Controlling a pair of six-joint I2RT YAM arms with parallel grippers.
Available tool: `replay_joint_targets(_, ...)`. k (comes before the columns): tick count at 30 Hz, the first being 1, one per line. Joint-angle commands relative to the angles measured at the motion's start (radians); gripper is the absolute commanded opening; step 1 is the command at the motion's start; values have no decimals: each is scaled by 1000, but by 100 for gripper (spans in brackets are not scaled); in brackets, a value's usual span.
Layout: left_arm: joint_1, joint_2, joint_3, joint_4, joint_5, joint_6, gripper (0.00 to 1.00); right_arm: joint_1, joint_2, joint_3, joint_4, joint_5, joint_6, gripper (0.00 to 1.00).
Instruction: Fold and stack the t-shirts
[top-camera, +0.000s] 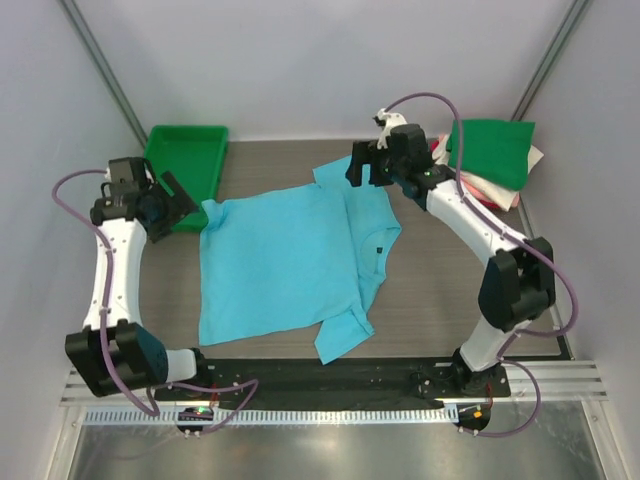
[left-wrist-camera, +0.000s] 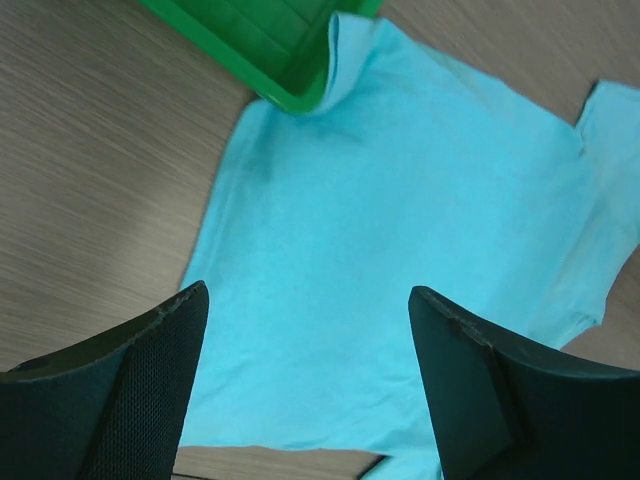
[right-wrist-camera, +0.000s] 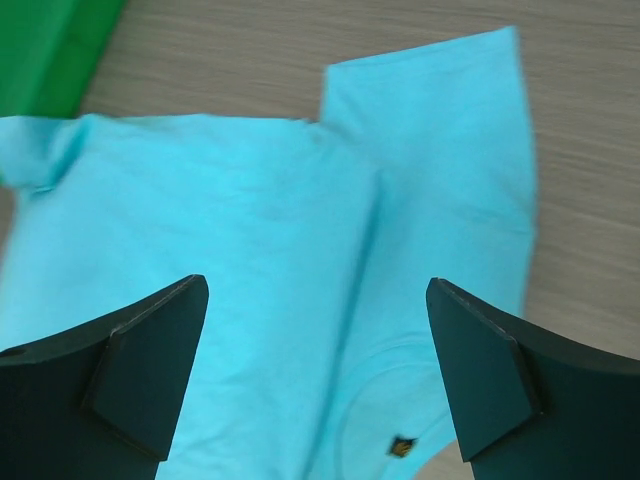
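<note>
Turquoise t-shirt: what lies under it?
The turquoise t-shirt lies spread on the wooden table. One of its corners rests over a corner of the green tray. Whether anything else lies beneath the cloth cannot be seen, because the cloth covers it.

You see the right gripper (right-wrist-camera: 315, 290) with its fingers spread wide and empty above the turquoise t-shirt (right-wrist-camera: 230, 220), which lies on the wood-grain table (right-wrist-camera: 600, 100). One sleeve (right-wrist-camera: 440, 150) extends to the upper right. The collar label (right-wrist-camera: 402, 447) shows at the bottom. The green tray (right-wrist-camera: 40, 50) occupies the upper left.
</note>
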Motion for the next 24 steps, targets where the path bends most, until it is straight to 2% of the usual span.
replay_joint_targets(1,-72,-27,-93,33,-58,0,81,28,-59,-127,82,-42,145,97)
replay_joint_targets(5,-164,-18,-172,61,-64,-63,75,29,-42,-202,43,-33,254,94)
replay_joint_targets(9,-334,-8,-258,84,-119,-146,74,28,-121,-371,18,43,365,94)
replay_joint_targets(12,-397,1,-338,87,-179,-200,73,28,-196,-479,1,47,388,94)
replay_joint_targets(16,-405,4,-400,98,-204,-240,72,31,-256,-576,-22,-44,416,94)
replay_joint_targets(24,-405,-41,-461,106,-216,-258,72,54,-370,-725,-54,-96,428,90)
